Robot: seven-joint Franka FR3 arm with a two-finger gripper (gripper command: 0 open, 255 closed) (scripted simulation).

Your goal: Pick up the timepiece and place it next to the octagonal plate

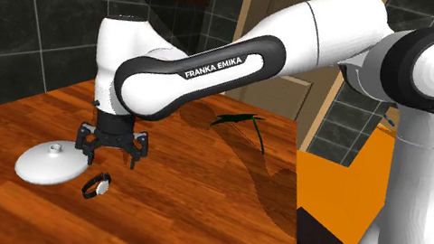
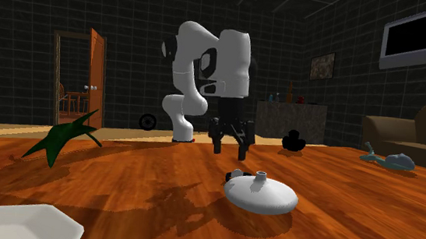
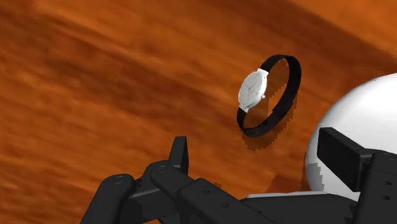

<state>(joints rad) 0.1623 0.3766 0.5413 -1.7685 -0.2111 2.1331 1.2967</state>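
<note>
Fingers (image 3: 181,156) spread, nothing between them, nothing touched. They hang above the tabletop (image 1: 191,204), pointing down.

Watch (image 3: 267,95) lies on the tabletop ahead of the finger gap, nearer the right-hand finger as the wrist view shows it, clear of both. Black strap closed in a loop, pale round face. In the shoulder view the watch (image 1: 97,185) sits lower in the picture than the fingertips, not under them.

White domed lid with a small knob (image 1: 50,162) is just beside the watch, on the shoulder view's left; can't tell if they touch. In the second exterior view the dome (image 2: 260,195) stands in front of the watch (image 2: 236,174) and hides part of it.

White octagonal plate (image 2: 16,223) is at the second exterior view's lower left corner, well apart from the watch and dome.

Green leafy thing (image 2: 61,138) lies on the tabletop further off, at that view's left.
</note>
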